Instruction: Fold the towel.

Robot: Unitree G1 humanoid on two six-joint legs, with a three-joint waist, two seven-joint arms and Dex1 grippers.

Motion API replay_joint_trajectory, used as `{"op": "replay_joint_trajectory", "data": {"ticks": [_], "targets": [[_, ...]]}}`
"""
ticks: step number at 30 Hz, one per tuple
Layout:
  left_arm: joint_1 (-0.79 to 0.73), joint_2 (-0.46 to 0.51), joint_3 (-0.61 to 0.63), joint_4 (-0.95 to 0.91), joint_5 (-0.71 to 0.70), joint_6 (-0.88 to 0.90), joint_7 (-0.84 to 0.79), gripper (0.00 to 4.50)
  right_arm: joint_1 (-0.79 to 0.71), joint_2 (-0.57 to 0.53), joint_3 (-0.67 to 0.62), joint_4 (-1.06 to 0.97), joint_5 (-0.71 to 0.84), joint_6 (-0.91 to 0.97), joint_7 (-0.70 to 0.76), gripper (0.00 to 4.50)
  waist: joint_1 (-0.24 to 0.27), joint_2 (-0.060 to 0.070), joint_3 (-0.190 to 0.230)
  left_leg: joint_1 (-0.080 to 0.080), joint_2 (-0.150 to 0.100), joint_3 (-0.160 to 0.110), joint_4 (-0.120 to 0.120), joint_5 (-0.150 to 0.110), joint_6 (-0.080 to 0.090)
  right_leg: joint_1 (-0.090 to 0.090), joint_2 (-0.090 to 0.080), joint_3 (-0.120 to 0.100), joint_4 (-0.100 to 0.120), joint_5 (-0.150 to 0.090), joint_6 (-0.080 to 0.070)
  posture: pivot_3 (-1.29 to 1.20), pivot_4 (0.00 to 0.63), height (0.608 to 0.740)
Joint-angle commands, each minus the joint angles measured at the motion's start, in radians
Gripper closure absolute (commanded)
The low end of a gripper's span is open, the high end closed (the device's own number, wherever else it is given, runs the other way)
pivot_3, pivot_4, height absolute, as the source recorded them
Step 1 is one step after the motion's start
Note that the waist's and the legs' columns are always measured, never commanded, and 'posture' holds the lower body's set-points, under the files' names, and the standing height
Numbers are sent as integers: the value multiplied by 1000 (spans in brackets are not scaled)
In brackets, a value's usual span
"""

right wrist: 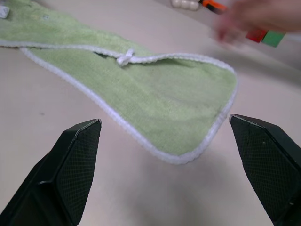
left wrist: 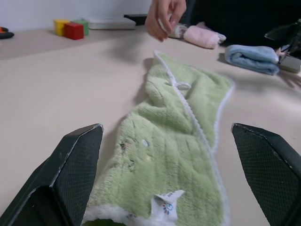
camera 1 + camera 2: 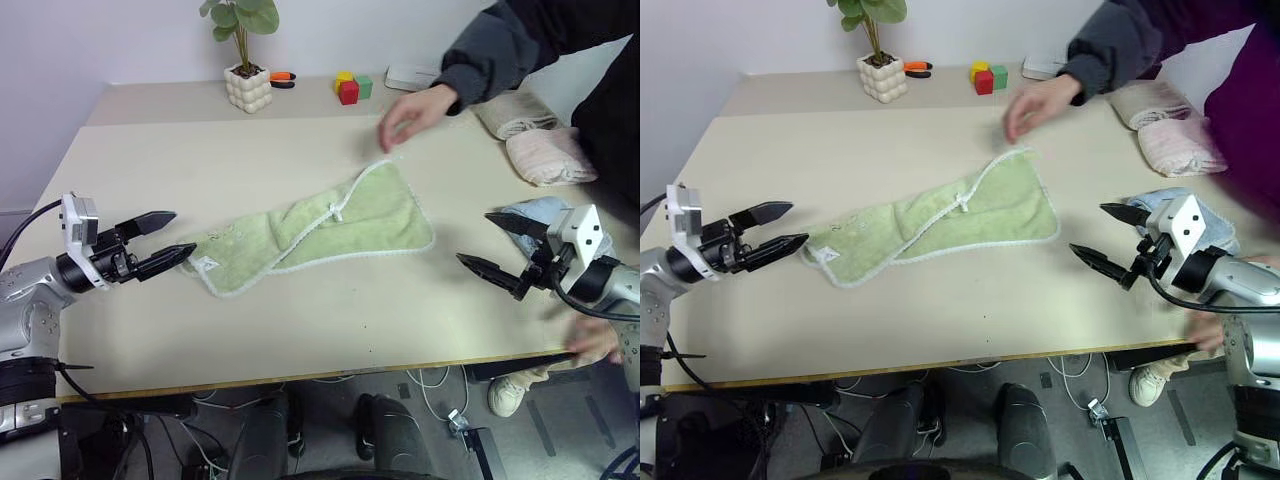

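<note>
The light green towel [image 3: 320, 230] lies loosely spread and partly doubled over on the table [image 3: 180, 140], running from near left to far right. It has white edging, a small white loop [image 3: 337, 212] and a tag at its left end [image 2: 165, 205]. My left gripper [image 3: 183, 233] is open just left of the towel's left end, with nothing between its fingers. To the right of the towel's far corner my right gripper [image 3: 473, 238] stands open and apart from the cloth. A person's hand [image 3: 415, 110] hovers just beyond the towel's far corner.
A light blue folded towel [image 3: 535, 212] lies beside my right gripper, with pink [image 3: 548, 155] and beige [image 3: 515, 112] folded towels behind it. A potted plant [image 3: 248, 88], coloured blocks [image 3: 350, 88] and an orange-handled tool [image 3: 282, 77] stand at the back. Another hand [image 3: 598, 340] rests at the near right edge.
</note>
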Motion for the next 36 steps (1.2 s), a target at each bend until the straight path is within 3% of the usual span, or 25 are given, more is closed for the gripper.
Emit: {"op": "replay_joint_trajectory", "data": {"ticks": [1, 7, 12, 17, 25, 36], "targets": [[8, 33, -9, -88, -34, 41, -38, 0, -11, 15, 3, -37, 5, -12, -16, 51, 2, 0, 0, 0, 0, 0, 0, 0, 0, 0, 0, 0, 0, 0, 0, 0, 150, 740], [1, 52, -101, -208, -40, 117, -104, 0, -25, 63, 39, -65, -3, -18, -59, 51, 1, 0, 0, 0, 0, 0, 0, 0, 0, 0, -1, 0, 0, 0, 0, 0, 150, 740], [-16, 30, -211, -185, 140, -119, -110, 0, -70, 128, 85, -65, -24, -53, -106, 51, -1, 1, 0, 0, 0, 0, -1, 0, -1, -1, 0, 0, 0, 0, 0, 0, 150, 740], [-22, 49, -186, -96, 150, -200, -129, 0, -100, 224, 180, -107, -78, -63, -184, 51, -1, 1, 0, 0, 0, 1, -2, 0, -1, -2, 0, 0, 0, 0, 0, 0, 150, 740], [-56, 2, -269, -83, 200, -258, -111, 0, -116, 340, 233, -131, -91, -114, -252, 51, 2, 1, 0, -1, 0, 1, -2, 0, -1, -1, 1, 0, 0, 0, 0, 0, 150, 740], [-169, -35, -351, 170, 348, -484, -93, 0, -113, 442, 309, -151, -152, -168, -333, 51, 3, 1, 0, -1, 0, 1, -3, 4, -6, -2, 3, 0, 0, 0, 0, 0, 150, 740]]}}
